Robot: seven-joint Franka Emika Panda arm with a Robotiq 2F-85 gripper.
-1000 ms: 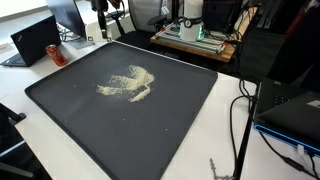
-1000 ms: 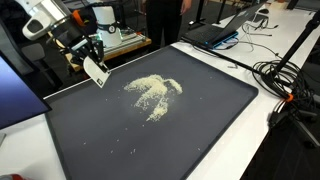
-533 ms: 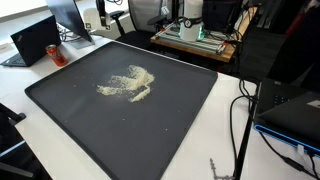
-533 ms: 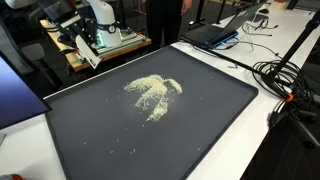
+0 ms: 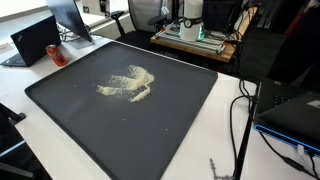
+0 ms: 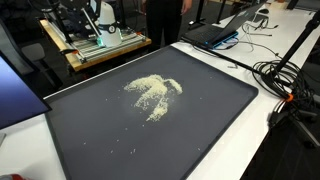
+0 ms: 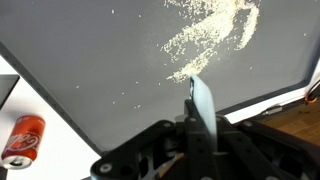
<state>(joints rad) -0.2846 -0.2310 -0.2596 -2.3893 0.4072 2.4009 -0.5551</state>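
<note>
Between the closed fingers of the claw (image 7: 200, 128) stands a thin white flat blade (image 7: 203, 100). It is pinched at its lower end, and its rounded tip sticks out ahead of the fingers. Only the wrist view shows this clearly; the blade also appears at the top edge of the first exterior view. The blade looks like smooth, stiff plastic or card seen almost edge-on, and what kind of tool it is I cannot tell. It touches nothing.

Ahead of the tip and apart from it lies a loose heap of pale yellowish grains (image 7: 210, 35). They form a ragged, branching patch with stray specks around it, and both exterior views show the heap (image 5: 128, 83) (image 6: 153, 93). It rests on a large matte black rectangular mat (image 7: 90, 60) with rounded corners and a low rim. Off to one side of the claw, just past the mat's corner, a red metal drink can (image 7: 24, 138) rests on the white tabletop (image 7: 30, 95).

The grip is a narrow pinch on a slick, thin piece. A sideways push at the tip could, I judge, twist the blade or slide it out from between the fingers. The grains are light and loose on a smooth surface, so a quick or steep pass would probably fling them toward the rim and over it. An arm swinging wide near that corner could knock the can.
</note>
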